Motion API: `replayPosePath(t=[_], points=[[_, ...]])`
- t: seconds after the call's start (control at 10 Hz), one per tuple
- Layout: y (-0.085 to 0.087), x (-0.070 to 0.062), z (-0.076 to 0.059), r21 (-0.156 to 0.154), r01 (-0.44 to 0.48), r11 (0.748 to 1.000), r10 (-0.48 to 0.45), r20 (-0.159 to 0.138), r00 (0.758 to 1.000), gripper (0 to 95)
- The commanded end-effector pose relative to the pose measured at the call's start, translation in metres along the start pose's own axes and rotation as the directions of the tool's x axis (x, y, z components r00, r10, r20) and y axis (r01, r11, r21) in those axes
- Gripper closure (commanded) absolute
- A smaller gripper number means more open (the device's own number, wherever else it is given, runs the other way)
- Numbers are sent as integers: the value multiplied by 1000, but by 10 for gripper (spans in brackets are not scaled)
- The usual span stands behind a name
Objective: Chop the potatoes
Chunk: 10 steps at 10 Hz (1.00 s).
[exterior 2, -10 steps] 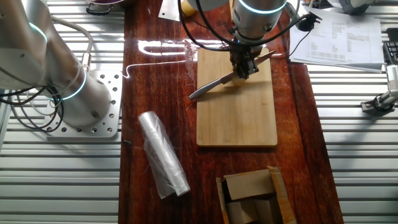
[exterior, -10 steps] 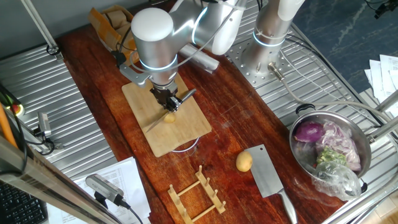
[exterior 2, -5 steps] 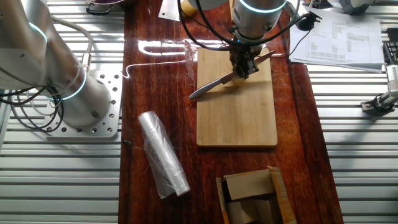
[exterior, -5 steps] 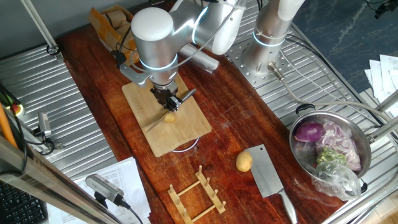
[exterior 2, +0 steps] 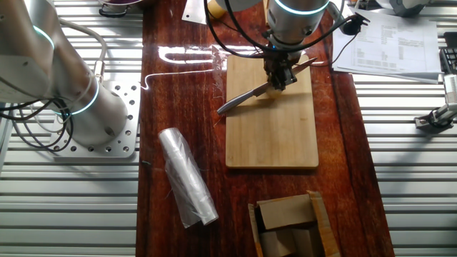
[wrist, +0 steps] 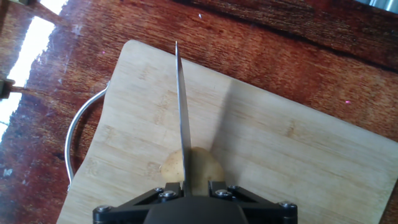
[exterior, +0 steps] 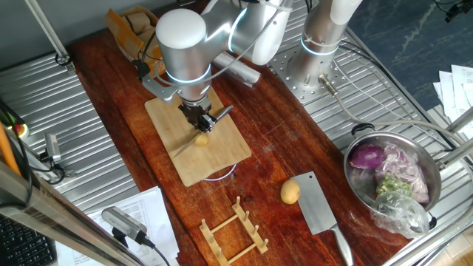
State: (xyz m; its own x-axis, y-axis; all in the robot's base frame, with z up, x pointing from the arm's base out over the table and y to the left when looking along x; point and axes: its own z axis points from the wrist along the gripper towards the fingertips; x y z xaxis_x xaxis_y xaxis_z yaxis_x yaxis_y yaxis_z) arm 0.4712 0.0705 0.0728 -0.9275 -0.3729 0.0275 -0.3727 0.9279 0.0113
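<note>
Nothing has moved: the gripper (exterior: pixel 201 120), closed on a knife (wrist: pixel 183 124), holds its blade across a potato (wrist: pixel 191 167) on the cutting board (exterior 2: pixel 271 128); press straight down, centred.

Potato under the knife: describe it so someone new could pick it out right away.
Start at the pale wooden cutting board on the dark red tabletop, directly beneath the arm. The potato sits on it under the gripper, whose jaws hold a knife with the blade across the potato's top. The other potato lies off the board, beside the cleaver.
</note>
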Motion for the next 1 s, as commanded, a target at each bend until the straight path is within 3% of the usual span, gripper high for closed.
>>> replayPosePath(t=[0.1,0.7,0.8,1.0], points=[[0,0,0,0,1,1000,-1,-1,1000,760],[0,0,0,0,1,1000,-1,-1,1000,760],[9,20,-21,-10,3,1000,-3,-2,1000,760],[9,20,-21,-10,0,1000,0,0,1000,760]])
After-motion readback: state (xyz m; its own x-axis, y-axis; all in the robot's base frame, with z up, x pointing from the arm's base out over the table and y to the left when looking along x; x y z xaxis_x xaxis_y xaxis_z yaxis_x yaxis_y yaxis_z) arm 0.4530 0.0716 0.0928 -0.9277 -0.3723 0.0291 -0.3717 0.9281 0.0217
